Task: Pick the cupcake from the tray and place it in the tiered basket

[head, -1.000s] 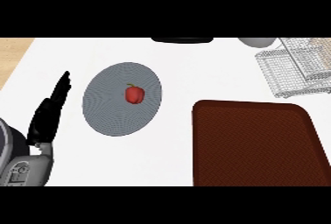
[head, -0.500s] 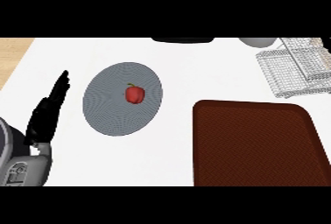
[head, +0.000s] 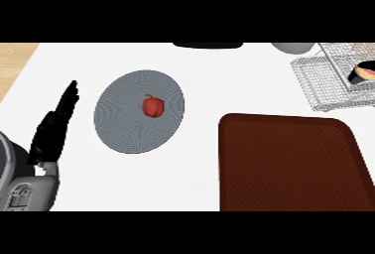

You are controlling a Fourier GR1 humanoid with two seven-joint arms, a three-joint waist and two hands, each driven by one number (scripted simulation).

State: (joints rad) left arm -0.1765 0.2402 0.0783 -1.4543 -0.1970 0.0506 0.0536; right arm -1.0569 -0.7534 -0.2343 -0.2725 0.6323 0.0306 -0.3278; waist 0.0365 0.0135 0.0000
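The dark brown tray [head: 289, 163] lies at the lower right with nothing on it. At the upper right stands the wire tiered basket [head: 322, 82]. A cupcake [head: 364, 74] with a dark wrapper and pale top shows inside the basket at the picture's right edge. My left hand [head: 53, 129] stays open at the left edge, fingers straight and pointing up, resting and touching nothing. My right hand's black fingers just show at the right edge, by the cupcake.
A grey round plate [head: 128, 134] left of the tray carries a red bell pepper [head: 153, 106]. A grey bowl [head: 294, 47] and a dark object [head: 209, 45] sit along the counter's far edge. The wooden floor shows at the upper left.
The cupcake inside the basket now shows at the right edge. The left hand has not moved.
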